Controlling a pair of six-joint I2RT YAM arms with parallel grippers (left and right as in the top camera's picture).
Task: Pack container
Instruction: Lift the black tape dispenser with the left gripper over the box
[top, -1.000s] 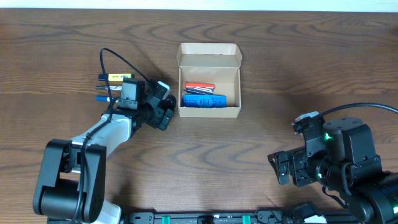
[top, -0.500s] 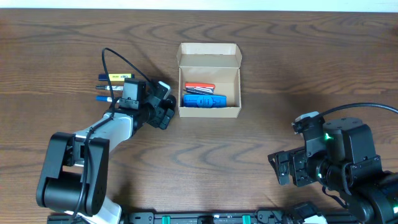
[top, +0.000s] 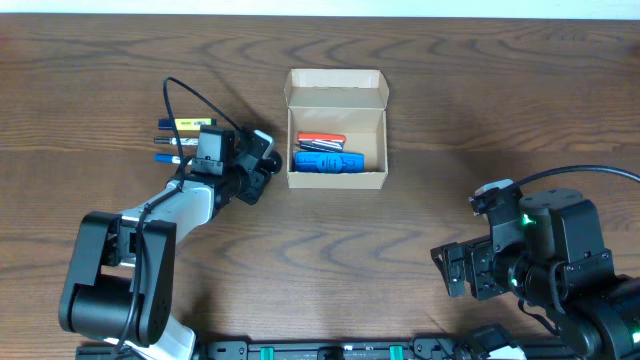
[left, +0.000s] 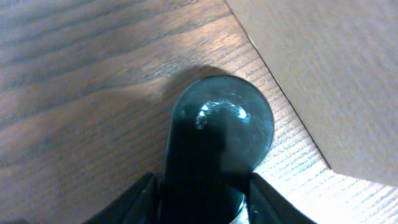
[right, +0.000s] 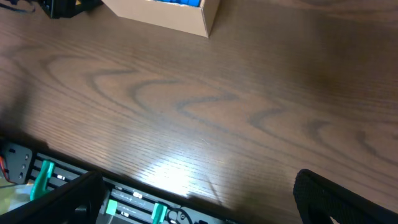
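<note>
Broadly, the dark wood-grain bench (top: 450, 100) is carrying everything. The small rectangular tan cardboard box (top: 337, 180) is sitting near its middle, with the hinged flap lid (top: 336, 85) standing open at the far side. A chunky blue object (top: 328, 162) is lying inside along the near wall, and a red and black item (top: 320, 141) is lying just behind it.

My right fingers (right: 336, 196) are standing wide apart over bare wood at the near right corner, well away from the box and holding nothing. My left fingers (top: 262, 150) are hovering just beside the box's left wall. They are partly open and closing, but I cannot tell whether they are gripping anything, because in the left wrist view a dark glossy rounded shape (left: 217, 143) is filling the middle. A loose cluster of pens (top: 172, 140), yellow and blue among them, is lying farther left on the bench.
</note>
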